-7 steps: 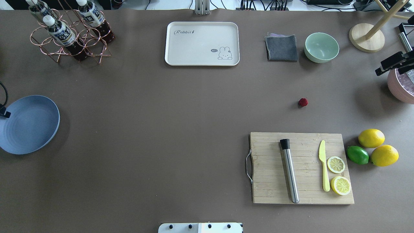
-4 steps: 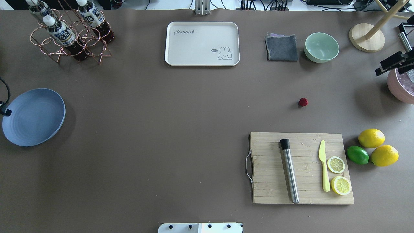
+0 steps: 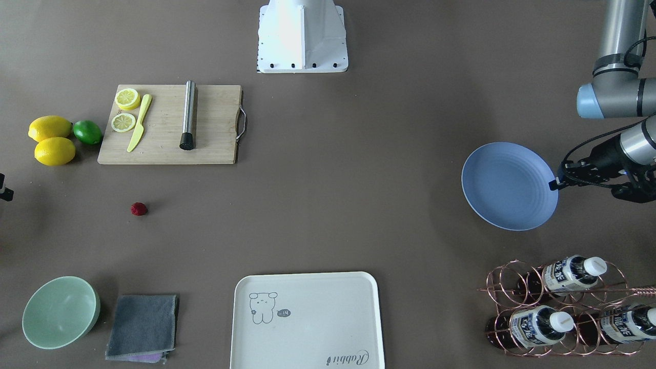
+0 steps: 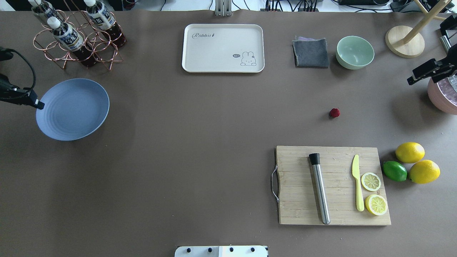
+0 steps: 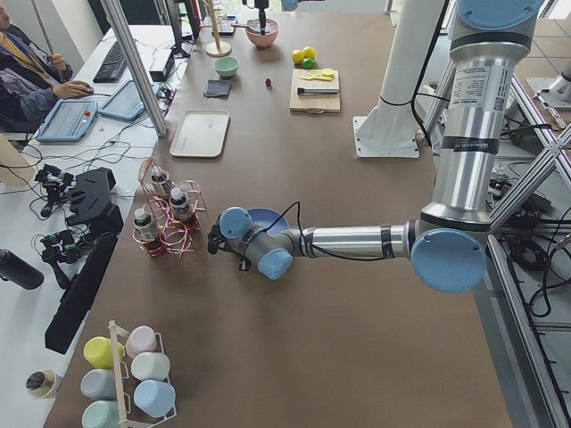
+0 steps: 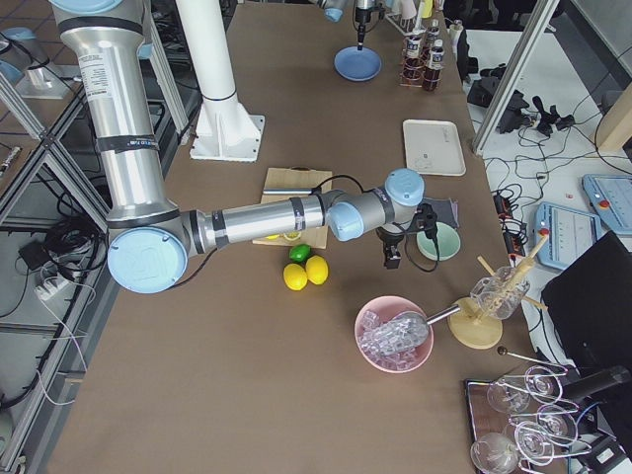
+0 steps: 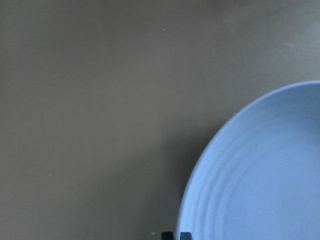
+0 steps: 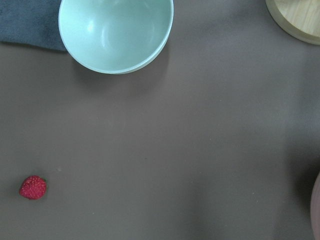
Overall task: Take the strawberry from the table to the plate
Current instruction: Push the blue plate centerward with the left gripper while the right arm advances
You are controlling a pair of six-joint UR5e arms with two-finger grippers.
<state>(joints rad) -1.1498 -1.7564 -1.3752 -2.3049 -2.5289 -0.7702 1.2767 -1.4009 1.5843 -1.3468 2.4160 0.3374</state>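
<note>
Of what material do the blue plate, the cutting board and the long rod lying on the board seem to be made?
The plate: probably plastic or a similar moulded composite, with a matte, finely speckled surface, moulded rings and no gloss.
The cutting board: wood, perhaps bamboo, unvarnished, with visible strips and grain.
The rod: brushed metal, likely steel, with a grey sheen; its black cap may be rubber or plastic.

Strawberry (image 4: 334,112) on counter (image 4: 200,142), robot's right side, beyond cutting board (image 4: 296,185); bowl (image 4: 355,52) farther back. Plate (image 4: 73,109) far left, rim gripped by left claw (image 4: 39,105), bottle rack (image 4: 76,39) behind. Tray (image 4: 223,48) back centre. Lemons (image 4: 410,152), lime (image 4: 394,171) right of board.
</note>
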